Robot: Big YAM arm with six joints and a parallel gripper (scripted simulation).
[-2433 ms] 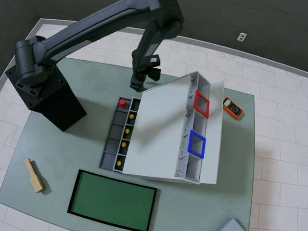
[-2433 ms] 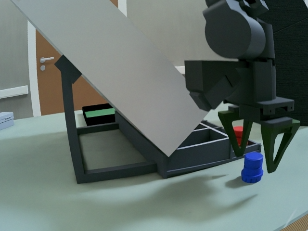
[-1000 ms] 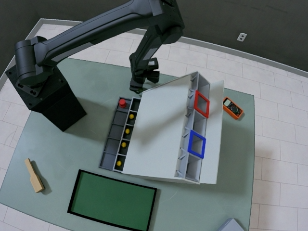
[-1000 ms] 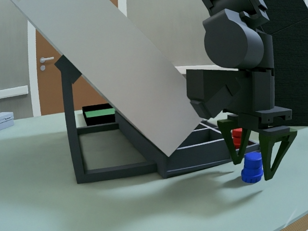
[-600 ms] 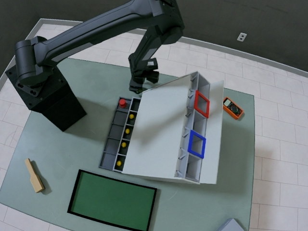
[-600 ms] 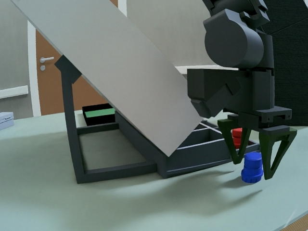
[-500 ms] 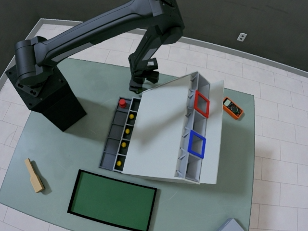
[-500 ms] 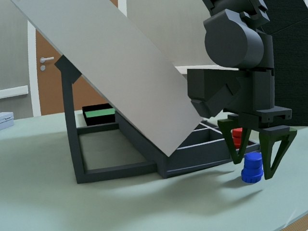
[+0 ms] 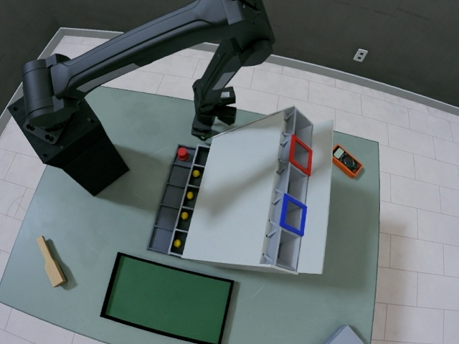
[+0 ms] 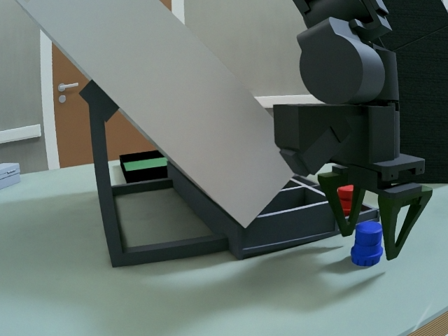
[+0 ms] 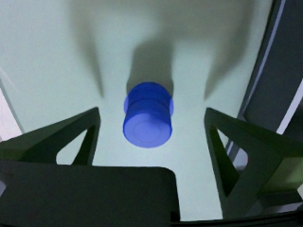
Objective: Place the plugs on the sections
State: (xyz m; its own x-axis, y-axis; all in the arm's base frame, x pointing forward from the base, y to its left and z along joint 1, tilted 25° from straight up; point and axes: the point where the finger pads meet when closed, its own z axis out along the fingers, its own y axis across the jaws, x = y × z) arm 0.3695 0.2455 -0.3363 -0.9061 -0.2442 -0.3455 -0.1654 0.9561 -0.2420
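The blue plug (image 10: 367, 243) (image 11: 148, 115) stands upright on the table just off the end of the grey sectioned tray (image 9: 171, 193) (image 10: 285, 224). My gripper (image 9: 201, 134) (image 10: 367, 246) (image 11: 151, 113) is open and lowered around it, one finger on each side, neither touching. The red plug (image 9: 182, 153) (image 10: 345, 195) stands on the flat front part of the end section. Several yellow marbles (image 9: 190, 195) lie one per section behind the flat parts. The white cover (image 9: 237, 192) (image 10: 162, 101) slopes up to the red-banded funnel (image 9: 303, 144) and the blue-banded funnel (image 9: 295, 201). The pipes are hidden.
A black-rimmed green tray (image 9: 111, 281) (image 10: 143, 164) lies at the table's front. A wooden block (image 9: 51, 261) lies at the left, an orange multimeter (image 9: 346, 160) behind the funnels. A grey box (image 9: 344, 335) (image 10: 7, 173) sits at the table's corner. The arm's base (image 9: 74, 147) stands at the left.
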